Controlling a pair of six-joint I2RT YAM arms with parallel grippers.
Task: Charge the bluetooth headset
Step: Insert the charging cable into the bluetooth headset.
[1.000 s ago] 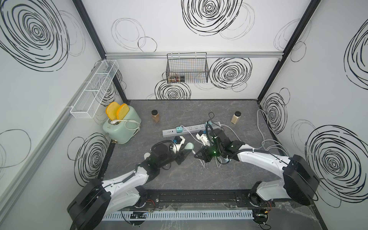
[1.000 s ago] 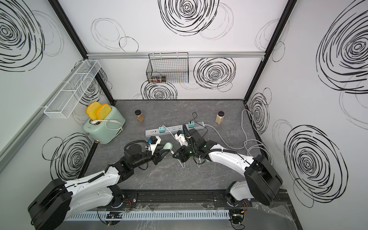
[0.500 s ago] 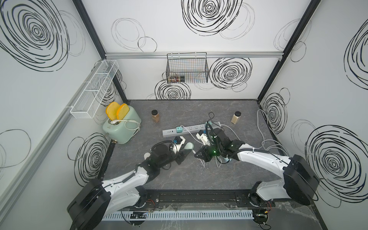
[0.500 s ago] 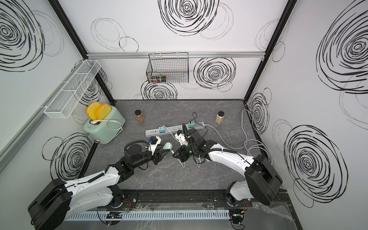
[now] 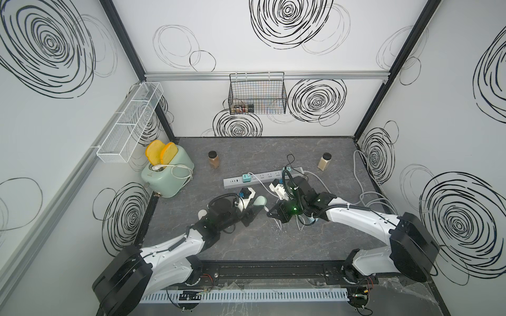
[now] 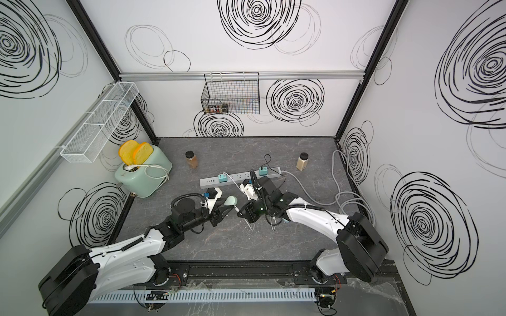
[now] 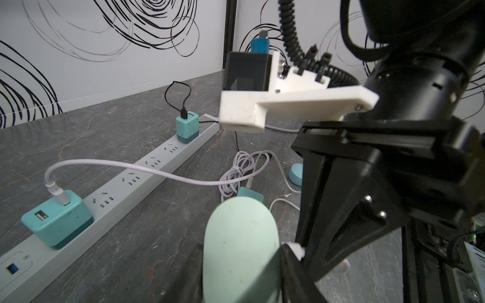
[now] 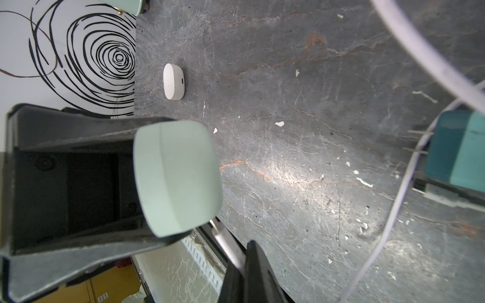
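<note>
Mint-green plastic headset case looks light, hard and slippery; left fingers clamp its sides, port end free; right fingers, shut, pinch the plug beside it.

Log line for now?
left gripper shut on mint-green oval earbud case | right gripper shut on white charging-cable plug | plug near case, seating unclear

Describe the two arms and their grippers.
Both arms match: the left arm and right arm have white shells and black joints. The left gripper and right gripper are black with angular fingers. Each wrist carries a white printed camera bracket and a black corrugated cable; a green light glows on the right.
</note>
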